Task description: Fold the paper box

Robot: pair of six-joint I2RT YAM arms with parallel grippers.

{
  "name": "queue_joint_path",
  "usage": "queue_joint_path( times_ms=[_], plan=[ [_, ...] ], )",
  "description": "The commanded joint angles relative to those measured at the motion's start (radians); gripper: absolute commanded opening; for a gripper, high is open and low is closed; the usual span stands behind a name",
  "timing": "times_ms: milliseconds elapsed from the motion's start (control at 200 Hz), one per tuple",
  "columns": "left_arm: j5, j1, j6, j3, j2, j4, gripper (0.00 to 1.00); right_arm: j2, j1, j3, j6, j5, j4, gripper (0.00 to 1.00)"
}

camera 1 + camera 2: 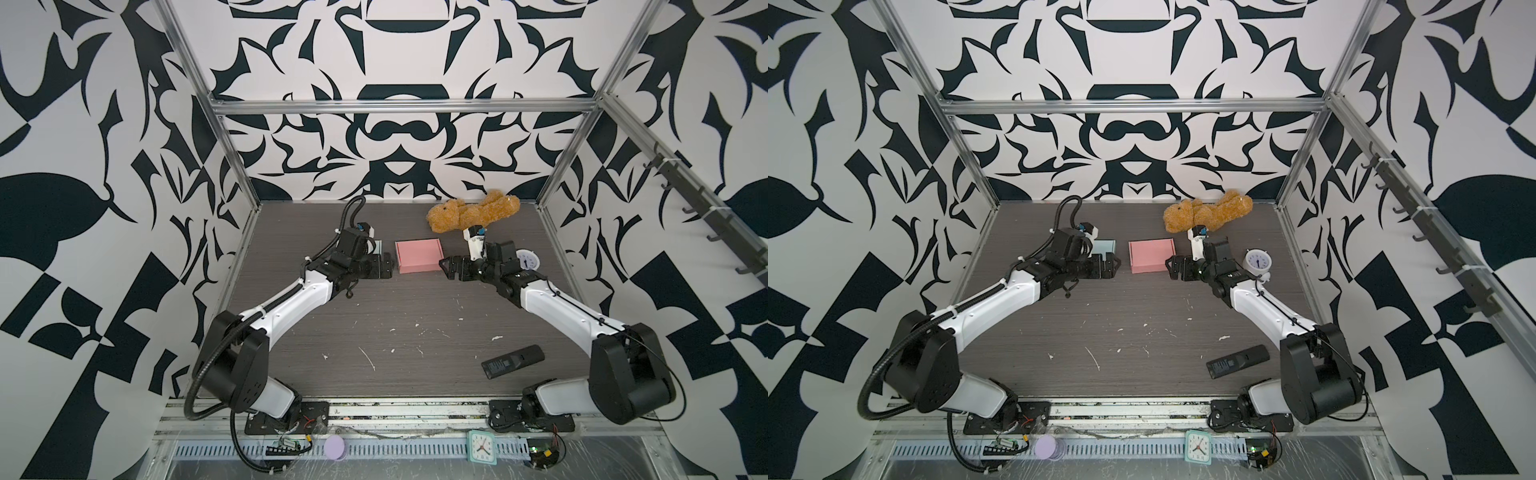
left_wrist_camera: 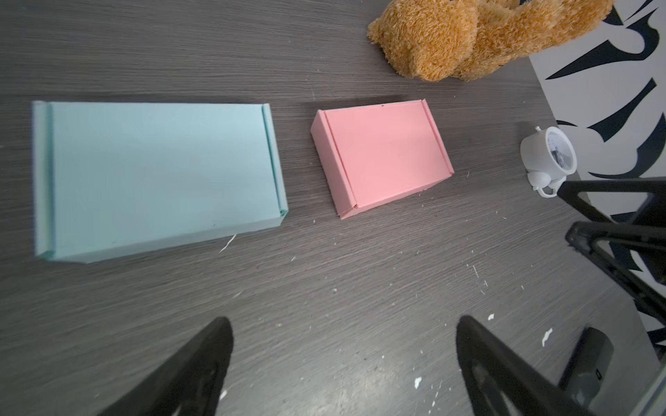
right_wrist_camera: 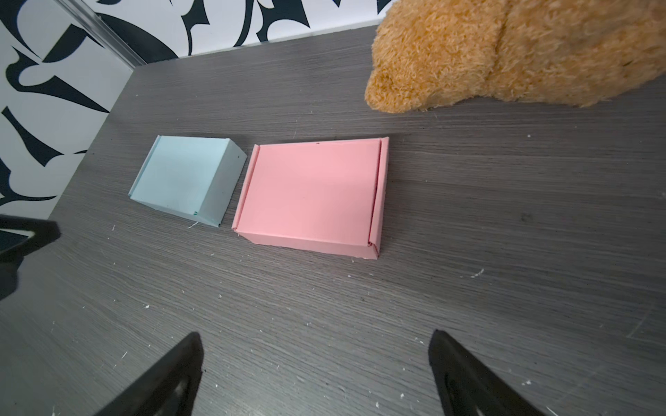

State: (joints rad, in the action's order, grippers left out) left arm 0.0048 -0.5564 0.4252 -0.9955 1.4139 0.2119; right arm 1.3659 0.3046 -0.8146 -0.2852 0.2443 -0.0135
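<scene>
Pink paper box (image 1: 419,256): folded shut, lying flat on the dark wood-grain table (image 1: 374,324), mid-back, touched by nothing.
Left gripper (image 2: 344,324): near the box's left side, fingers spread wide, empty.
Right gripper (image 3: 316,336): near its right side, fingers spread wide, empty.
Pale blue paper box (image 2: 158,176): closed, just beside the pink one, apart.
Brown plush bear (image 1: 473,214): behind, by the back wall.
White alarm clock (image 1: 528,261): beside the right arm.
Black remote control (image 1: 513,361): front right.
</scene>
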Motion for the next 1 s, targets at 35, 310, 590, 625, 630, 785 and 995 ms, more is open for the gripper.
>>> queue_joint_path(
  times_ms=[35, 310, 590, 625, 630, 785, 995],
  plan=[
    [-0.078, -0.002, -0.036, 0.076, -0.124, 0.025, 0.99, -0.074, 0.003, 0.058, 0.005, -0.103, -0.1, 0.99],
    [-0.385, -0.002, -0.027, 0.196, -0.297, 0.07, 0.99, -0.216, 0.002, 0.194, 0.014, -0.415, -0.173, 0.99],
    [-0.715, -0.002, -0.108, 0.29, -0.374, 0.095, 0.99, -0.329, 0.002, 0.381, 0.164, -0.561, -0.339, 0.99],
    [-0.755, -0.002, -0.112, 0.305, -0.376, 0.089, 0.99, -0.333, 0.002, 0.393, 0.168, -0.577, -0.345, 0.99],
    [-0.759, -0.001, -0.112, 0.307, -0.376, 0.089, 0.99, -0.333, 0.002, 0.395, 0.17, -0.578, -0.347, 0.99],
    [-0.809, -0.001, -0.217, 0.415, -0.376, -0.073, 0.99, -0.312, 0.002, 0.43, 0.245, -0.569, -0.402, 1.0],
    [-0.754, 0.027, -0.373, 0.543, -0.341, -0.355, 0.99, -0.257, 0.002, 0.447, 0.308, -0.609, -0.477, 0.99]
  ],
)
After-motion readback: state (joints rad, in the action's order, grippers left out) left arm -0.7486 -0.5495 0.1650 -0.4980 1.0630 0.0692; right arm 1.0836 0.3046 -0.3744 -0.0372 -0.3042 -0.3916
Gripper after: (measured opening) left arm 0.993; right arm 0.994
